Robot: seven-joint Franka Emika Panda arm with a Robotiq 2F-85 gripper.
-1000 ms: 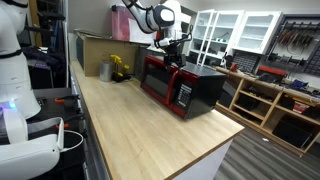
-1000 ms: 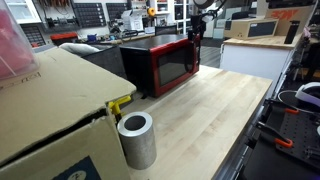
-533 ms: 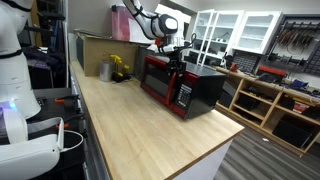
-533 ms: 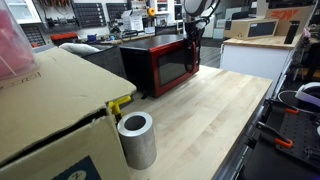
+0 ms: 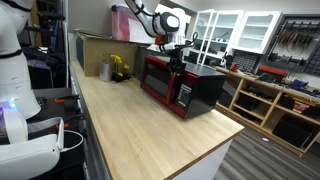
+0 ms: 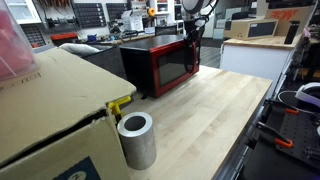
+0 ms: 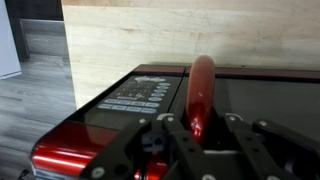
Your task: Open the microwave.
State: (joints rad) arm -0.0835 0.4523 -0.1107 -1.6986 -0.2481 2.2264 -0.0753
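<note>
The microwave [image 5: 182,86] [image 6: 160,62], black with a red-framed front, stands at the far side of the wooden counter with its door closed. In both exterior views my gripper [image 5: 176,62] [image 6: 190,38] hangs at the top front edge of the microwave, by the handle side. The wrist view looks down the front: the red handle [image 7: 202,85] runs between the dark glass door [image 7: 275,100] and the control panel [image 7: 135,98]. My gripper [image 7: 200,128] is shut on this handle, one finger on each side.
A brown cardboard box [image 5: 95,47] [image 6: 50,110], a grey cylinder [image 6: 136,140] and a yellow object [image 5: 120,68] sit on the counter [image 5: 140,130]. A white robot body [image 5: 15,90] stands beside the counter. Shelves and workbenches [image 5: 270,95] lie beyond the microwave.
The arm came down slightly onto the microwave's front edge, and the jaws went from open to shut on the red handle. The door has not moved.
</note>
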